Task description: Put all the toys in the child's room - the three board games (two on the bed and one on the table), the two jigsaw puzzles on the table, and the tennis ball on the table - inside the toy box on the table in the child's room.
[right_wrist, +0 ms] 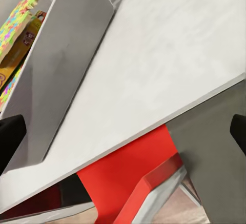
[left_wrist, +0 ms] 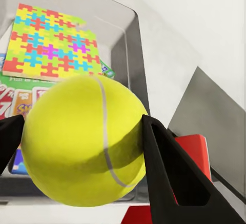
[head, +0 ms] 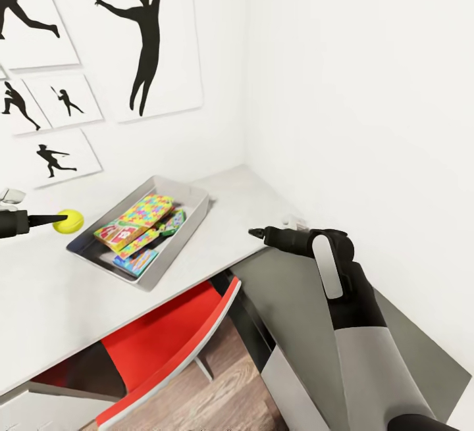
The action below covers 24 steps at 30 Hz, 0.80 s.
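Your left gripper (head: 60,222) is clamped on the tennis ball (head: 69,221), one dark finger (left_wrist: 171,178) pressed against each side of it, and you are holding it in the air just beside the near-left rim of the toy box (head: 176,245), above the pale table (head: 237,201). Through the left wrist camera the ball (left_wrist: 84,139) sits between the fingers with the box's contents beyond it. The toy box is a shallow grey tray lying on the table near the wall, and it already holds a stack of flat things: a jigsaw puzzle (head: 146,210) with many-coloured pieces on top, a yellow and red board game (head: 117,234) under its near end, a blue board game (head: 136,261) at the end closest to you, and another one with green showing at the far side (head: 173,222). Your right gripper (head: 253,233) hangs over the table's right edge, well apart from the box; in the right wrist camera its two dark fingertips (right_wrist: 10,137) stand far apart with nothing between them, so it is spread wide and empty. Below the table edge a red chair (head: 164,335) is tucked in, with wooden floor (head: 224,398) beneath. Black silhouette pictures (head: 148,29) hang on the white wall behind.
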{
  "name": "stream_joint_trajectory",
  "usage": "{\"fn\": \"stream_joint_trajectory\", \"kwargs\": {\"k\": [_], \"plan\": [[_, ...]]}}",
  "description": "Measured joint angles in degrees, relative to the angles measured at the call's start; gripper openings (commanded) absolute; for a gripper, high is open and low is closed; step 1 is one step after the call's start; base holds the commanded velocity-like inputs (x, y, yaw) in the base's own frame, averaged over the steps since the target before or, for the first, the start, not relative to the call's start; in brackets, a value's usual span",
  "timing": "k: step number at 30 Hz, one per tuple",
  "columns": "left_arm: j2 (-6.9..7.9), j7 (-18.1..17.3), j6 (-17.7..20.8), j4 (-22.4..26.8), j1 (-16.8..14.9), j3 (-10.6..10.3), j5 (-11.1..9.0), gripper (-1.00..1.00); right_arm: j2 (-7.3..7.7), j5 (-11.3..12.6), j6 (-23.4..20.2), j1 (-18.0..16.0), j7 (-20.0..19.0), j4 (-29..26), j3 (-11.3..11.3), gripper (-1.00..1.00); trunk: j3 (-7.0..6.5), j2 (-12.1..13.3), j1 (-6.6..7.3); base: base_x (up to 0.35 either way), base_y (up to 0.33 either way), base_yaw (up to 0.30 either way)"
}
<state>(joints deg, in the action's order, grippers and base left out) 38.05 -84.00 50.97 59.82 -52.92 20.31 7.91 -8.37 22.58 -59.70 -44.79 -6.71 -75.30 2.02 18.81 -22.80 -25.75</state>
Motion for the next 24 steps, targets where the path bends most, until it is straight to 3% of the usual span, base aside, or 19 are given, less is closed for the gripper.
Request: {"fn": "stream_joint_trajectory", "kwargs": {"k": [18,24], "plan": [[0.21,-0.2,1.0,-0.1,-0.6,0.1,0.4,-1.0,0.0,0.0,0.0,0.0,-0.1,0.0,-0.1,1.0,1.68,0.0,0.0,0.0,0.0,0.0],[-0.09,-0.3,3.1,0.2,-0.7,-0.2,0.2,-1.0,0.0,0.0,0.0,0.0,-0.1,0.1,-0.1,1.0,2.24,0.0,0.0,0.0,0.0,0.0]]}}
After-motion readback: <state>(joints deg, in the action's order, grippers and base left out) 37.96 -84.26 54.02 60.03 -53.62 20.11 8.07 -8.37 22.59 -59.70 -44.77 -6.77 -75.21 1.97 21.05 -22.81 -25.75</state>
